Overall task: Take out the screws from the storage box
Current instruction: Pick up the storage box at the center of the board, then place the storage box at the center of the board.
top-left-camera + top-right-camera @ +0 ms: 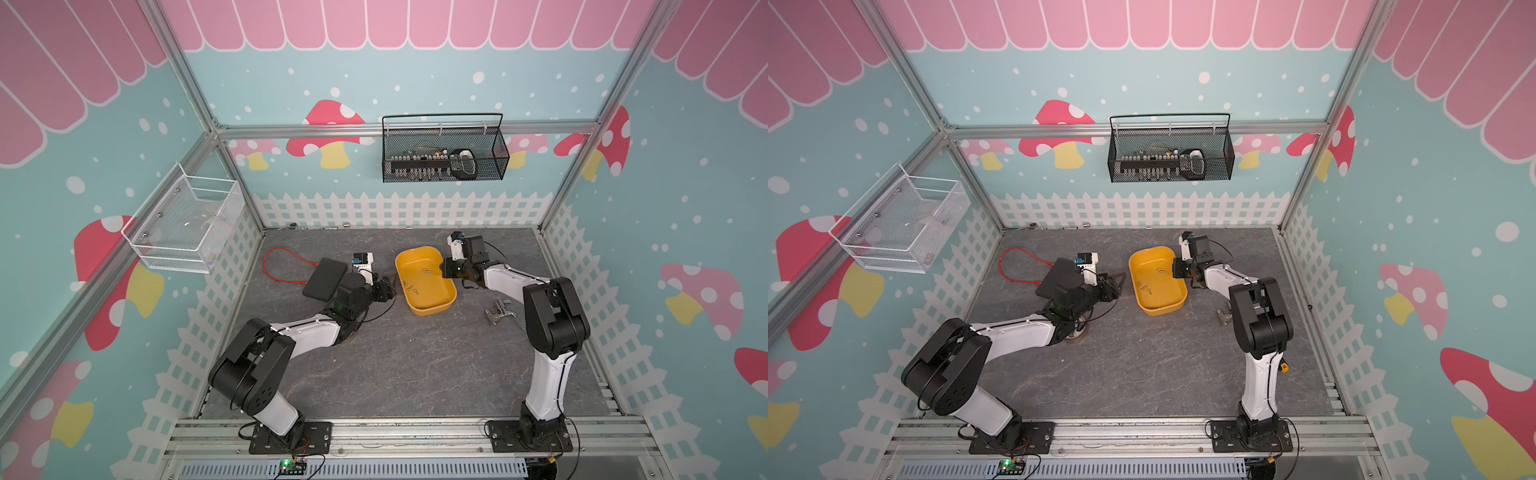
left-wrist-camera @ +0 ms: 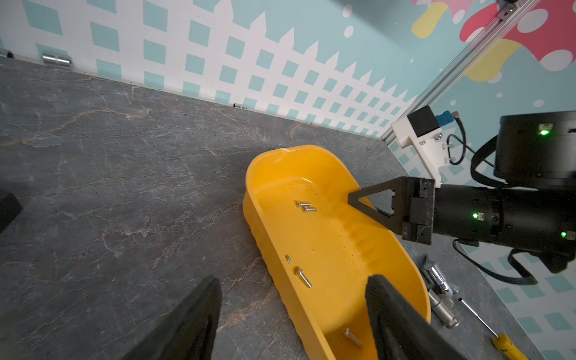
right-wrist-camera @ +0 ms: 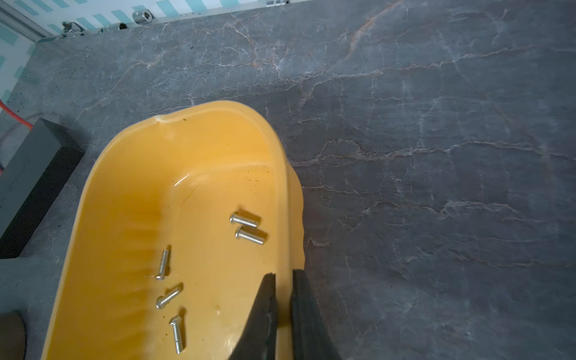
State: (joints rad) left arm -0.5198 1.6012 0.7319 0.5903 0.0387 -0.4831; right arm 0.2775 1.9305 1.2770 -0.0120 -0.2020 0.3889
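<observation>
The yellow storage box (image 1: pixel 432 291) (image 1: pixel 1163 300) sits mid-table between both arms. Several small silver screws lie on its floor: two side by side (image 3: pixel 244 219) (image 2: pixel 306 206), the others spread along the opposite long wall (image 3: pixel 168 297) (image 2: pixel 304 278). My right gripper (image 3: pixel 283 277) (image 1: pixel 446 268) (image 2: pixel 350 198) is shut on the box's right wall, one finger inside and one outside. My left gripper (image 2: pixel 293 280) (image 1: pixel 388 286) is open and hangs high near the left wall without touching it.
A flat black case (image 1: pixel 326 276) and a red cable (image 1: pixel 282 266) lie left of the box. A chrome fitting (image 1: pixel 498 313) and a yellow-handled screwdriver (image 2: pixel 505 343) lie to its right. A black mesh basket (image 1: pixel 444 153) and a white one (image 1: pixel 187 224) hang on the walls.
</observation>
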